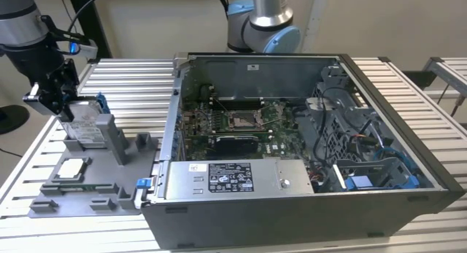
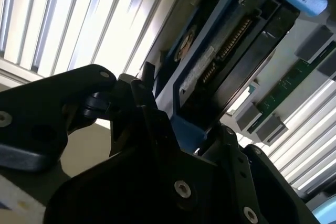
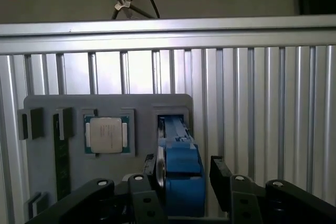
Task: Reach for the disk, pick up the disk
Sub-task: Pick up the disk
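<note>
The disk (image 1: 85, 126) stands on edge in a slot of the grey holder plate (image 1: 102, 187) at the exterior view's left, its white label facing out and its blue bracket (image 1: 101, 103) along the edge. My gripper (image 1: 63, 106) has come down over the disk's top. In the first wrist view the blue-framed disk (image 3: 181, 174) sits between the two black fingers (image 3: 219, 174). One finger lies against it and the other shows a narrow gap, so the gripper is open. The second wrist view shows the disk (image 2: 226, 51) reaching out from the gripper (image 2: 189, 109).
The holder plate also carries a square silver chip (image 1: 73, 166) (image 3: 106, 135) and a memory stick (image 3: 62, 166). An open computer case (image 1: 379, 171) with a labelled grey box (image 1: 233, 179) stands at the exterior view's right. A second arm's base (image 1: 263, 23) rises behind it. All rests on a slatted metal table (image 1: 131, 83).
</note>
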{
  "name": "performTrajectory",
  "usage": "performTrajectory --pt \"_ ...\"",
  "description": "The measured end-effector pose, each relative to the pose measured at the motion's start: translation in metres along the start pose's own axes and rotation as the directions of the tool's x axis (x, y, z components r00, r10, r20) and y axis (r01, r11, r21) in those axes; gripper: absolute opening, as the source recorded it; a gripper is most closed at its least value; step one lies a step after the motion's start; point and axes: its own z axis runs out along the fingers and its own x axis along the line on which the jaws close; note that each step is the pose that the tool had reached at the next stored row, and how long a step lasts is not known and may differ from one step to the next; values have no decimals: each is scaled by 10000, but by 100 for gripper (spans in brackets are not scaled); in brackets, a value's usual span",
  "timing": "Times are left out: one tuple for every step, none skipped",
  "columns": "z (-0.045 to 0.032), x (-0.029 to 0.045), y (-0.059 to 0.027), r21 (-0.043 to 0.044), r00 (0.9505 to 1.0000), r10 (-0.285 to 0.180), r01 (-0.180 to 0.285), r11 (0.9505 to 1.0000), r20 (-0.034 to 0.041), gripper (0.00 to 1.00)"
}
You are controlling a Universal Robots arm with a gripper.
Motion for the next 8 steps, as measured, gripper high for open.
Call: performTrajectory --pt "0 0 0 0 10000 0 0 10000 0 100" --pt "0 0 0 -1 10000 0 0 10000 0 100" --pt "0 0 0 -1 10000 0 0 10000 -1 100" --pt "1 0 0 0 10000 0 0 10000 0 100" --pt "1 0 0 0 10000 -1 1 10000 0 100" --pt "1 0 0 1 10000 0 0 10000 0 100" --pt "2 0 0 0 10000 0 0 10000 0 100" --pt "2 0 0 0 10000 0 0 10000 0 100"
